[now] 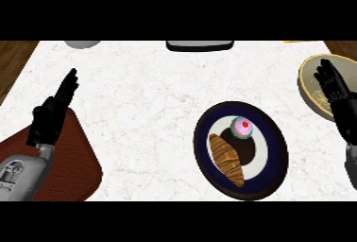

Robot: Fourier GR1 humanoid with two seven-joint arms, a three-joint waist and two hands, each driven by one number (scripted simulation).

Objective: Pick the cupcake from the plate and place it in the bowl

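The cupcake (242, 127) sits on the plate (273, 156) next to a croissant (227, 159). The right hand (337, 101) is up and to its right, over the bowl (311, 85), fingers straight, holding nothing. The left hand (50, 116) rests far left, open.

You have the plate (273, 142) right of centre on the counter (153, 104), with the cupcake (242, 127) on its far part and a croissant (228, 158) on it just nearer and to the left, the two close together. The bowl (311, 90) lies farther back at the right edge, your right hand (335, 97) over it. Your left hand (53, 112) is well off to the left, above a mat (77, 160) at the near left corner.
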